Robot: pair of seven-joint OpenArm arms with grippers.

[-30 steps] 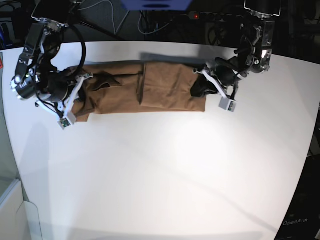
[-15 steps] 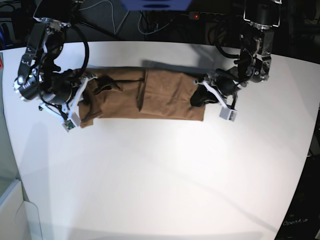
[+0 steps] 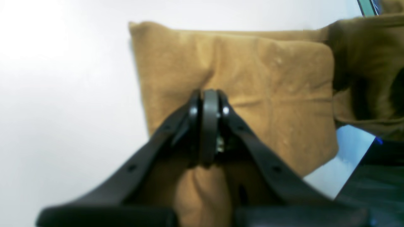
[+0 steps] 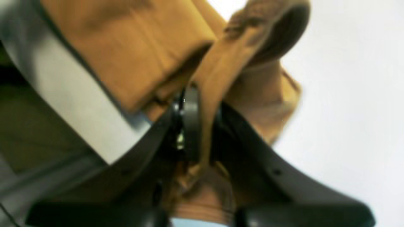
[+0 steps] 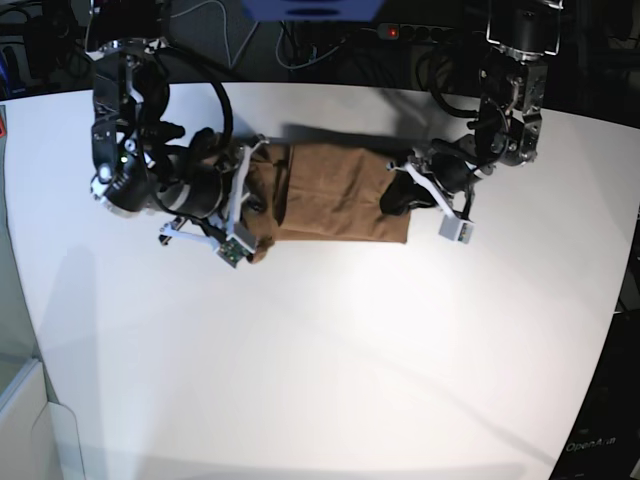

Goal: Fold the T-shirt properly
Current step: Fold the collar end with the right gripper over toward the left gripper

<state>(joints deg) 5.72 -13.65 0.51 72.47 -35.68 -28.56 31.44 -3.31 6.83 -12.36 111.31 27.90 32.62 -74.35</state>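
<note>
The tan-brown T-shirt (image 5: 340, 190) lies as a folded band across the far part of the white table (image 5: 320, 350). My right gripper (image 5: 250, 197), on the left of the base view, is shut on the shirt's left end, lifted and carried over the band. In the right wrist view the cloth (image 4: 126, 47) runs between the closed fingers of the right gripper (image 4: 197, 97). My left gripper (image 5: 398, 192) rests at the shirt's right end. In the left wrist view the left gripper (image 3: 210, 94) is shut, and the cloth (image 3: 268, 78) puckers at its tip.
Dark cables and a power strip with a red light (image 5: 390, 32) run behind the table's far edge. A blue object (image 5: 310, 8) sits at the top middle. A pale box (image 5: 40, 430) stands past the table's left front corner.
My right gripper has swung to the right in the base view, drawing the shirt's left end over toward the middle, so the band is shorter. The left gripper has barely moved.
</note>
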